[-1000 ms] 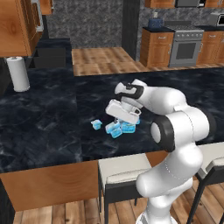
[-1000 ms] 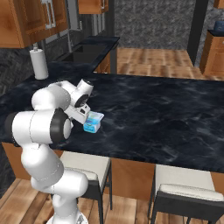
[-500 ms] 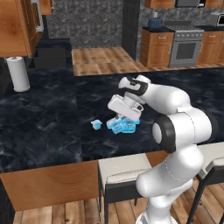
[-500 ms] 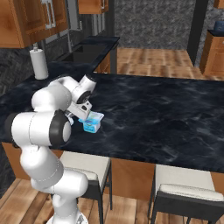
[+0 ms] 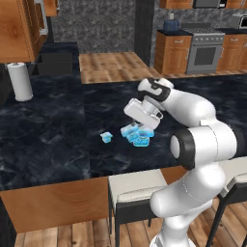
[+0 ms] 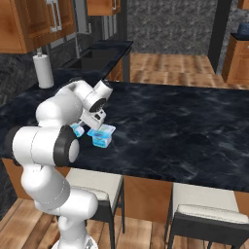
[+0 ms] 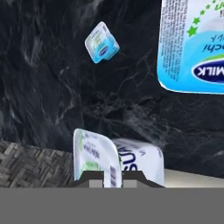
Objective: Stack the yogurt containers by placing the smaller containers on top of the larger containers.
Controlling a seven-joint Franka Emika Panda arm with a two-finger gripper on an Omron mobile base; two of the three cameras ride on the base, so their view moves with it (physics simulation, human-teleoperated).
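The gripper [image 5: 136,126] holds the medium yogurt tub [image 7: 117,162], which is tipped on its side in the hand view. Both dark tips sit against it, so the jaws are clamped on that tub. Compared with a second ago, the hand has risen slightly and swung over the cluster of tubs, and the held tub has left the desk [image 5: 58,140]. In my judgement this is the carry stage of the first stack; nothing is stacked yet.

Just beyond the gripper, the largest yogurt tub [image 7: 192,43] stands on the desk with its printed lid facing the camera; in the right base view it sits just beside the hand [image 6: 102,135]. The tiny yogurt tub [image 5: 106,137] lies apart from it, to the left in the left base view, on bare dark stone.

The cluster lies near the desk's front edge, above the stools [image 5: 135,190]. A dropped tub could roll off that side. Open stone extends behind and to both sides. The paper towel roll [image 5: 20,81] stands well apart at the far left.
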